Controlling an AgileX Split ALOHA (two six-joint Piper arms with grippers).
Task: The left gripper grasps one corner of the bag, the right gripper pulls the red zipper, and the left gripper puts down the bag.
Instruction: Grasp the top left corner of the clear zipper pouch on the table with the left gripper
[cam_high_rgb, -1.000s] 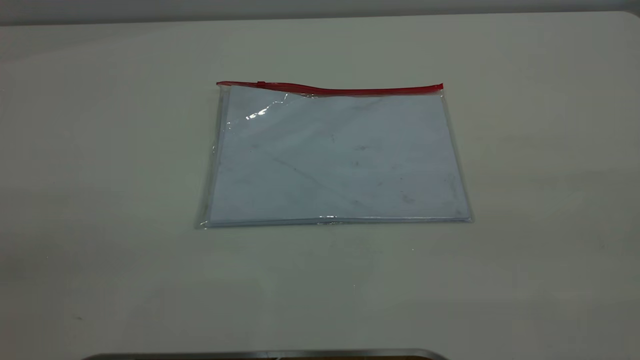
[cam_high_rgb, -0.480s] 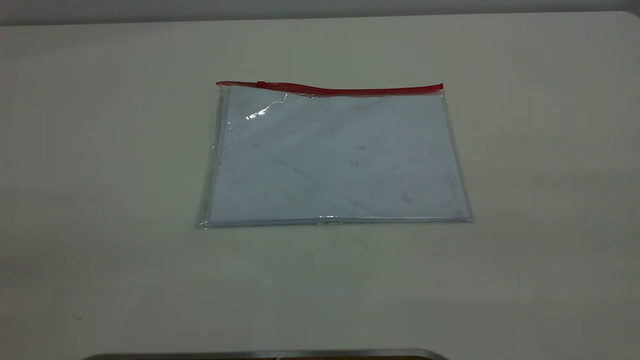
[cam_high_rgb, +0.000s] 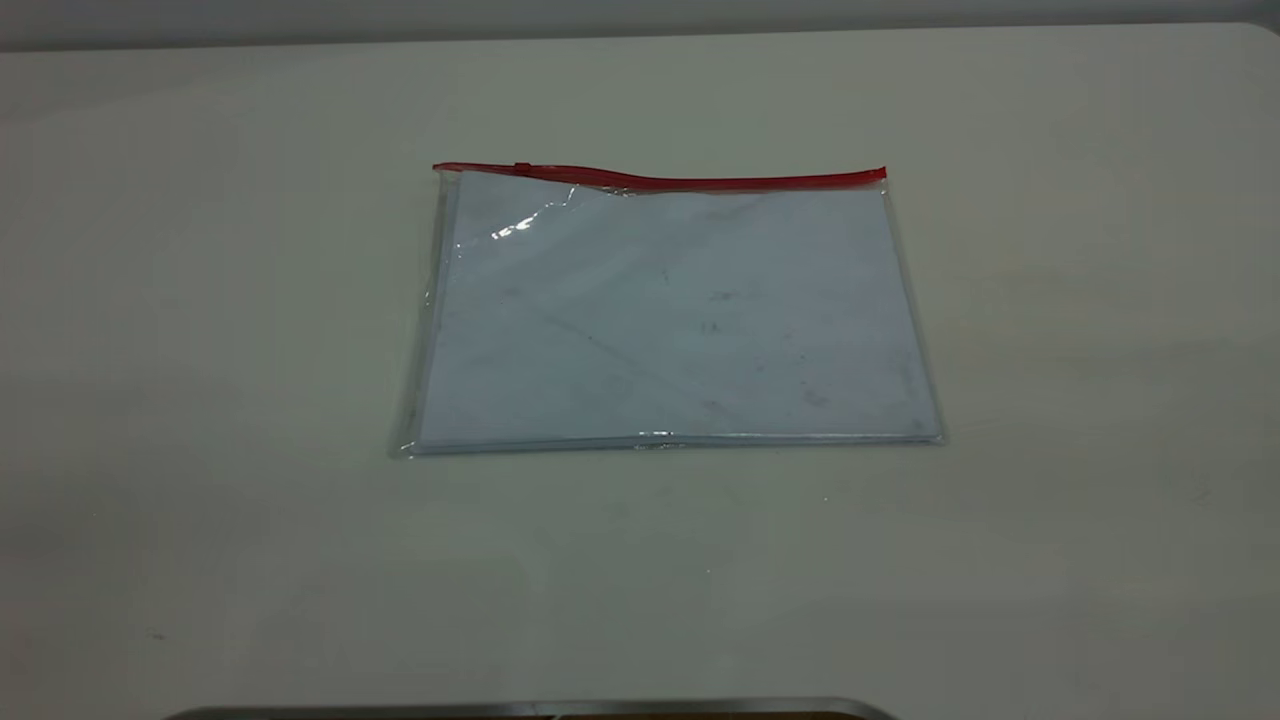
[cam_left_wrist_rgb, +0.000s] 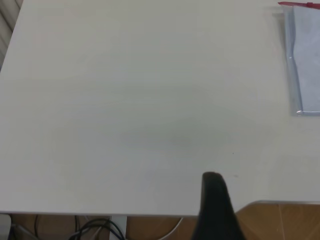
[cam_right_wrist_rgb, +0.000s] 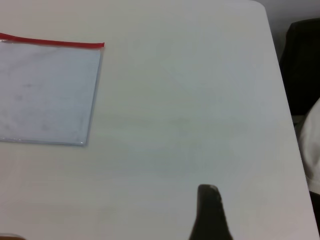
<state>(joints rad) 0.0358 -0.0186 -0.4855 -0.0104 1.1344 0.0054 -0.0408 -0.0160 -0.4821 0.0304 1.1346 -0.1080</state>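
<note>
The left gripper (cam_left_wrist_rgb: 216, 200) shows in its own wrist view only as one dark finger tip, held over the near edge of the table (cam_left_wrist_rgb: 125, 100), well apart from the bag (cam_left_wrist_rgb: 305, 60). With only that one tip in sight, I cannot tell whether its fingers are spread or closed, and it holds nothing that can be seen. The right gripper (cam_right_wrist_rgb: 210, 210) appears the same way in its wrist view: a single dark tip over bare tabletop, well clear of the bag (cam_right_wrist_rgb: 47, 92), and whether it is spread or closed cannot be told either. Neither gripper appears in the exterior view.

The bag (cam_high_rgb: 665, 310) lies flat near the middle of the table (cam_high_rgb: 1100, 400), untouched by either gripper. It is a clear pouch with white paper (cam_high_rgb: 680, 330) inside. The red zipper (cam_high_rgb: 660, 180) runs along the bag's far long edge as seen in the exterior view, bowing slightly up off the bag toward its left end. A small slider (cam_high_rgb: 521, 168) sits on the zipper close to that left end. The corner (cam_high_rgb: 440, 170) at the zipper's left end stands slightly up off the table, just beyond the slider. A strip of grey metal edge (cam_high_rgb: 530, 708) shows at the near side of the table, well apart from the bag.
</note>
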